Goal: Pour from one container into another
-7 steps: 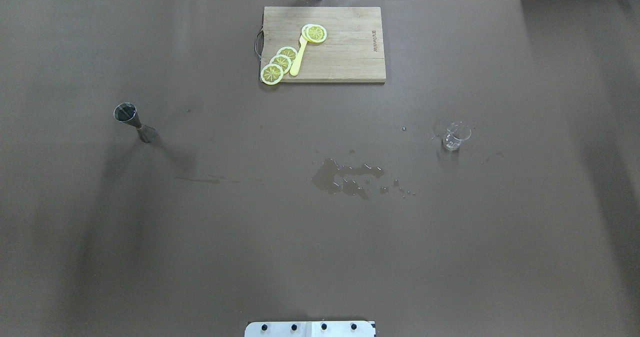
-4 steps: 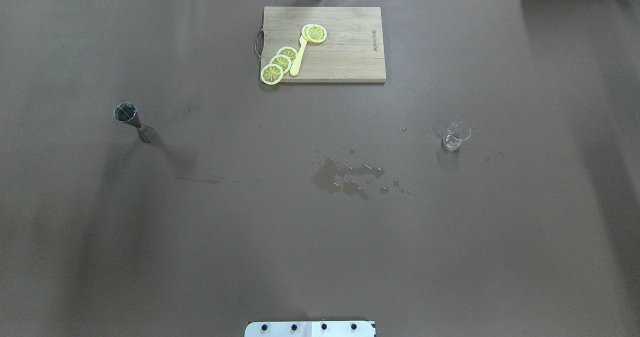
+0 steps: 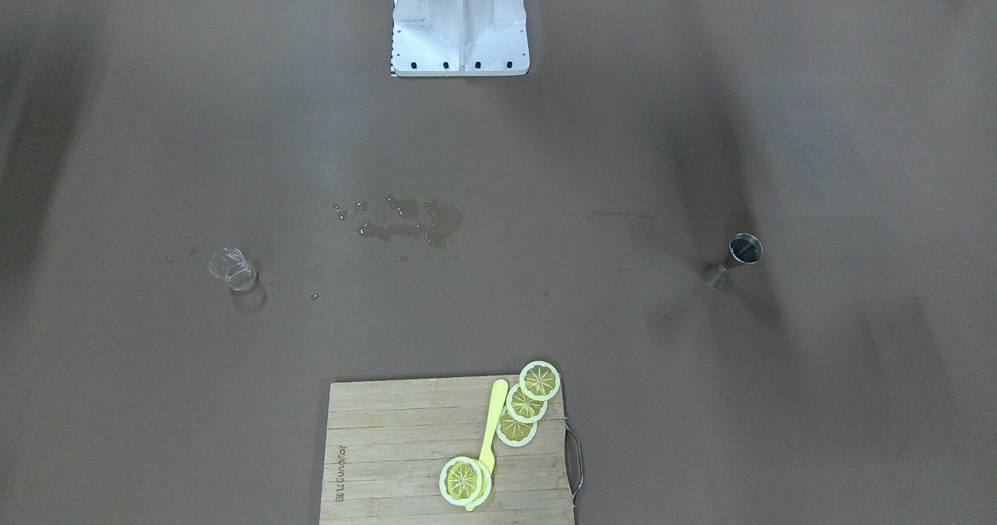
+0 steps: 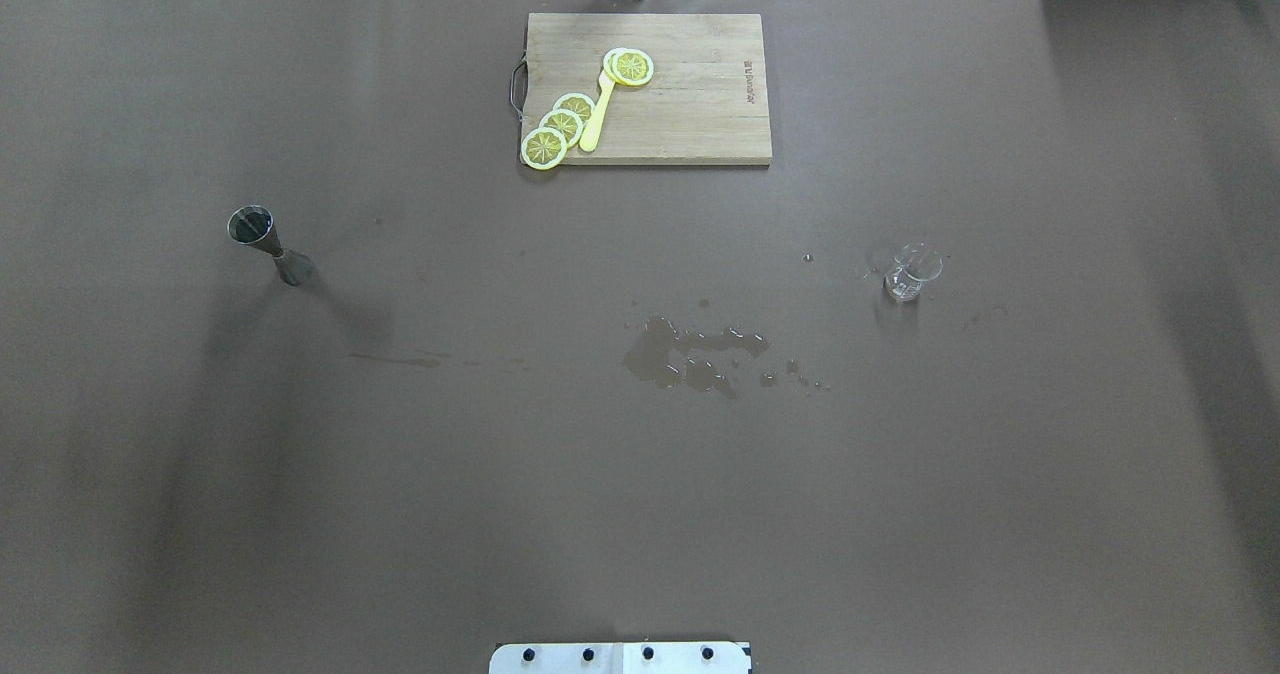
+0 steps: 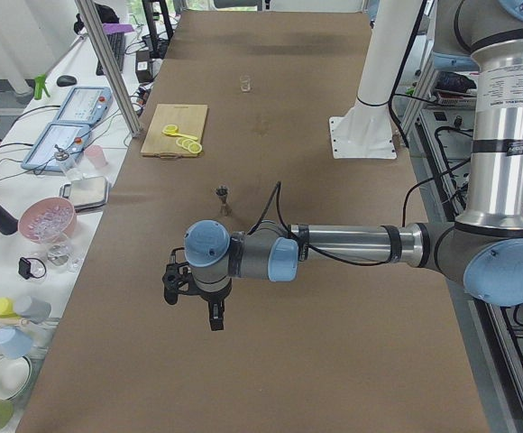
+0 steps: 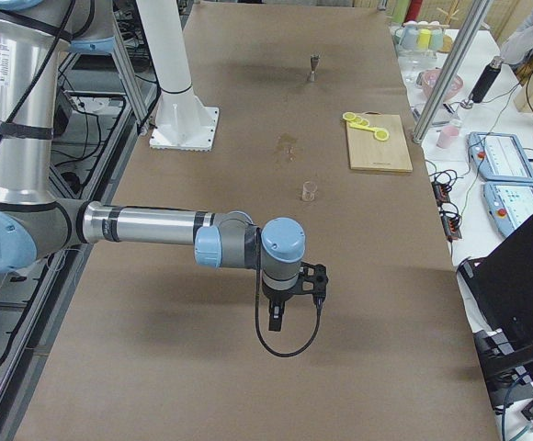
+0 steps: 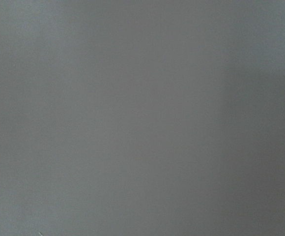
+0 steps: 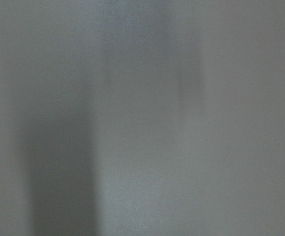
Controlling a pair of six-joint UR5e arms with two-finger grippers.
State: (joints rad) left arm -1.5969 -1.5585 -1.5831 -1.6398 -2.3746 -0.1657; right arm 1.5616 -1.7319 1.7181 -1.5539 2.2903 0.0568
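Note:
A steel jigger (image 4: 268, 244) stands upright on the brown table at the left; it also shows in the front-facing view (image 3: 732, 261). On the right stands a small clear glass beaker (image 4: 910, 274), upright and with nothing near it (image 3: 232, 269). Neither arm reaches into the overhead or front-facing views. My left gripper (image 5: 215, 317) hangs over the near end of the table, well short of the jigger (image 5: 224, 198). My right gripper (image 6: 276, 322) hovers over bare table, short of the beaker (image 6: 309, 191). I cannot tell whether either is open or shut. Both wrist views show only blurred table surface.
A puddle of spilt liquid (image 4: 690, 354) lies mid-table between the two containers, with droplets near the beaker. A wooden cutting board (image 4: 700, 104) at the far edge carries lemon slices (image 4: 560, 126) and a yellow knife (image 4: 597, 114). The robot's white base (image 3: 459, 19) stands at the near edge.

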